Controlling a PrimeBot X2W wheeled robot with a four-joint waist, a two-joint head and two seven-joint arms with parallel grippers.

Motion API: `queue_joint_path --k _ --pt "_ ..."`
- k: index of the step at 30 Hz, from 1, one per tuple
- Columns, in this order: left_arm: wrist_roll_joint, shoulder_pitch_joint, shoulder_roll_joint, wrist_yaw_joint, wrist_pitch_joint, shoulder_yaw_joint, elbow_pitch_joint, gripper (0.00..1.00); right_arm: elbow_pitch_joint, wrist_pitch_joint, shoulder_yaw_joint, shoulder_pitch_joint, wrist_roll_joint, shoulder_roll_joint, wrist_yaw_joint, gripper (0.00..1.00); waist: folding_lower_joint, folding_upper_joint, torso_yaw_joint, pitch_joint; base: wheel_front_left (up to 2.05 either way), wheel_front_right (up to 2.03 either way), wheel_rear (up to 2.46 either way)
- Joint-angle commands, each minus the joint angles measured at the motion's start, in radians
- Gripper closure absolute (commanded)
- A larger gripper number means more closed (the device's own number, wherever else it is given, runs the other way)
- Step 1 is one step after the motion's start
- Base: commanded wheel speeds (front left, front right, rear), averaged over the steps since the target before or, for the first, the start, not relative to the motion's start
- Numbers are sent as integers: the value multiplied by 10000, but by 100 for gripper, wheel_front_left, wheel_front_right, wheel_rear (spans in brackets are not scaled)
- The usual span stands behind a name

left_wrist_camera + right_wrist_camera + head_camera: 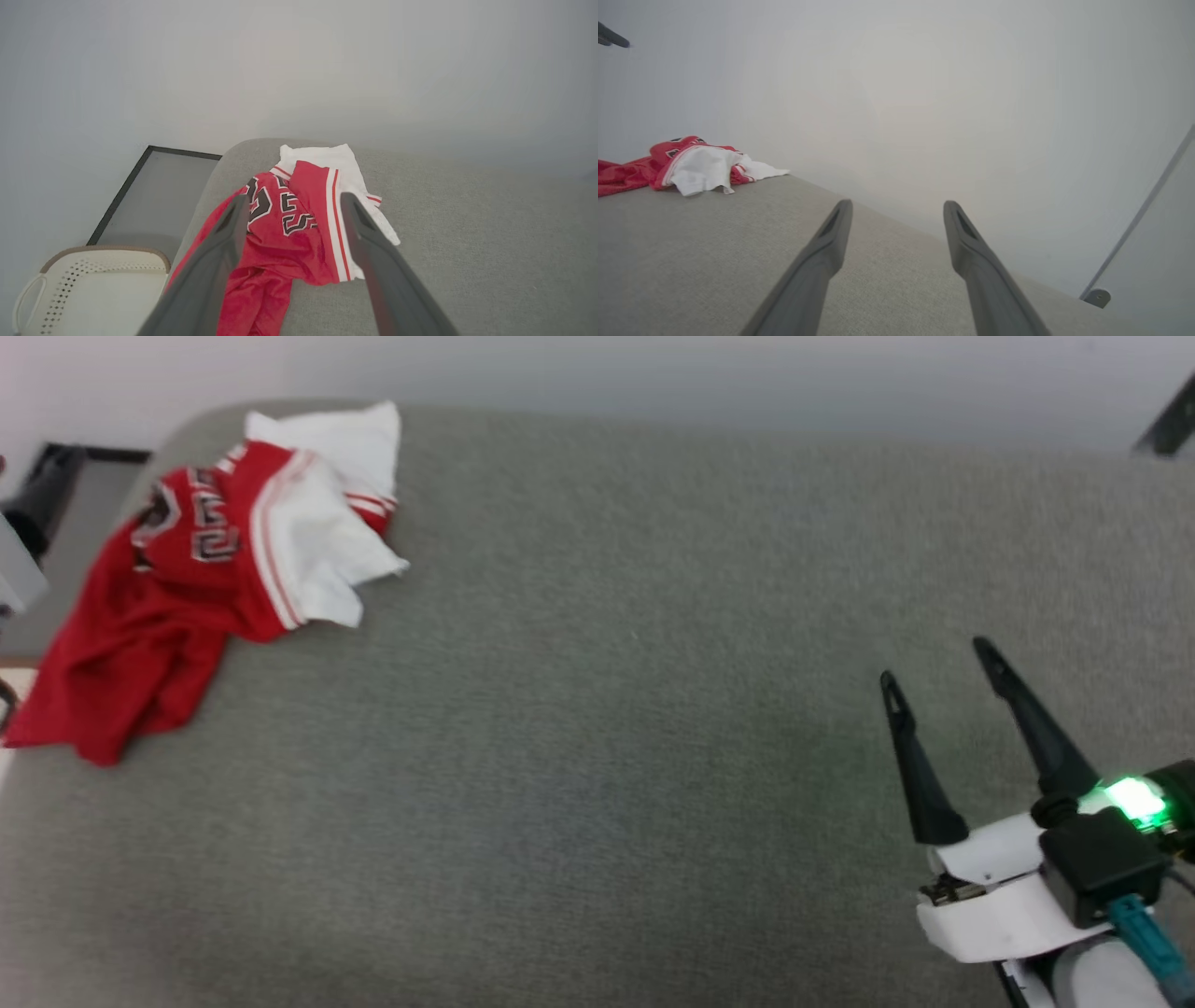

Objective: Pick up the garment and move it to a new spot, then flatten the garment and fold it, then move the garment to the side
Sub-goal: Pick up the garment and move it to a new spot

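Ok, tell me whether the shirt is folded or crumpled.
Crumpled, not folded: the shirt lies bunched in wrinkles near a corner of the grey surface, a white sleeve flopped across its red body.

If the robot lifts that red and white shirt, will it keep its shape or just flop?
Probably flop: the shirt lies crumpled in soft folds, so it should droop from wherever it is pinched. It looks thin and likely light. Its red end seems to hang over the edge of the grey cushion, so a push might slide it off.

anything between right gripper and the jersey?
Nothing. Head view: bare grey upholstery runs from the right gripper to the garment.
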Motion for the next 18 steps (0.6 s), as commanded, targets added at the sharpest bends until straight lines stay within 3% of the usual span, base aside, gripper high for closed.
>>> queue_joint_path --k 1,11,18 --pt "-76 -387 66 7 343 -293 316 0 -333 109 -27 -119 85 -114 -15 0 0 0 -717 1180 0 0 0" --pt "117 -2149 55 7 2405 -1476 2428 0 -1936 686 -260 -31 213 -523 -15 0 0 0 -896 2243 0 0 0" --pt "379 -3164 -279 245 3351 -1908 3644 0 -2751 1078 -338 -81 329 -787 -15 0 0 0 -1017 2834 0 0 0"
